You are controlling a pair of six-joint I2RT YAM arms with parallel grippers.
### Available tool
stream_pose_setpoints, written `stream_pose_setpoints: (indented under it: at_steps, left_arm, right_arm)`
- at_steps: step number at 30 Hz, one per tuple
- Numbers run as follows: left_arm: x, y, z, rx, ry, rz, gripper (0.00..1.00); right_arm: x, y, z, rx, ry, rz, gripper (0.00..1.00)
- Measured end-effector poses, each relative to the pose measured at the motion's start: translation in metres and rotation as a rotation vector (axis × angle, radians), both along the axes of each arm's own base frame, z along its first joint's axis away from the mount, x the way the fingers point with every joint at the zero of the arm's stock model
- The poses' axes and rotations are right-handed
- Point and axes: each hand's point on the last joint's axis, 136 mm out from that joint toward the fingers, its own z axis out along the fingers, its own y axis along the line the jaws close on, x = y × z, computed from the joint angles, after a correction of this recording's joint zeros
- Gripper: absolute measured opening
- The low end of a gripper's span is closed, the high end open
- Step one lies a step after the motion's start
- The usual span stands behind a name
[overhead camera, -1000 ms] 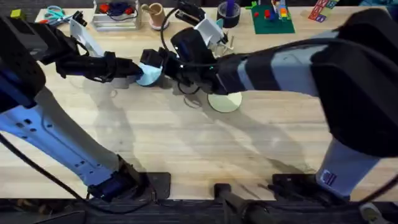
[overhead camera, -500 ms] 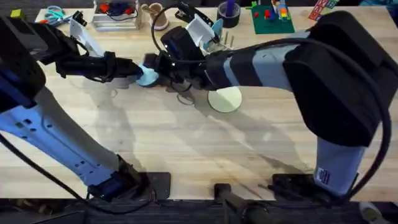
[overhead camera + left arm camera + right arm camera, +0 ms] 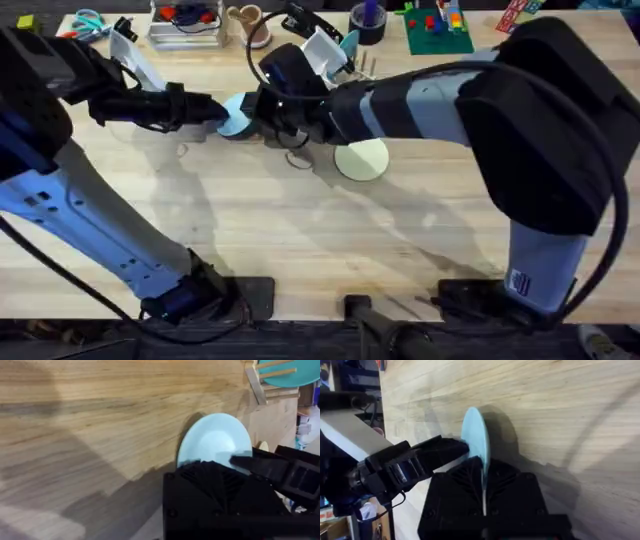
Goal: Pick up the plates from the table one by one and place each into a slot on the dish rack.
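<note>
Light butcher-block planks make up the table (image 3: 300, 240), its strips running side to side. At the far edge a teal plate (image 3: 349, 44) stands in the dish rack (image 3: 362, 66). A cream plate (image 3: 362, 160) lies flat near the middle. The light blue plate (image 3: 236, 116) is plain, held on edge off the wood, pinched by both the left gripper (image 3: 218, 115) and right gripper (image 3: 258, 118).

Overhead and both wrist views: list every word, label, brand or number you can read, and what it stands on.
No text reads in any view.
White label low on the right arm: marks too small to read.
Light blue plate, table: no print.
</note>
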Motion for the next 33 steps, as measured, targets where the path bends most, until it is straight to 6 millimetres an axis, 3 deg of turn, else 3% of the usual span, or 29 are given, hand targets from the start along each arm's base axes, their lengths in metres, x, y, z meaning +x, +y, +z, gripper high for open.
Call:
stream_pose_setpoints:
  at_steps: [9,19,26,33]
  left_arm:
    - [-0.002,-0.001,0.002,-0.007,0.017,-0.001,0.041]
    - [-0.004,0.000,0.011,0.035,0.033,-0.012,0.041]
    - [-0.001,-0.002,0.091,0.198,-0.147,-0.019,0.041]
    - [-0.007,-0.041,0.144,0.353,-0.241,-0.080,0.041]
  right_arm:
    - [-0.002,-0.002,0.004,-0.035,-0.036,0.041,0.031]
    - [0.008,-0.034,0.043,-0.125,-0.118,0.078,0.031]
    - [0.014,-0.065,0.088,-0.170,-0.190,0.085,0.031]
    - [-0.002,-0.096,0.121,-0.279,-0.233,0.104,0.030]
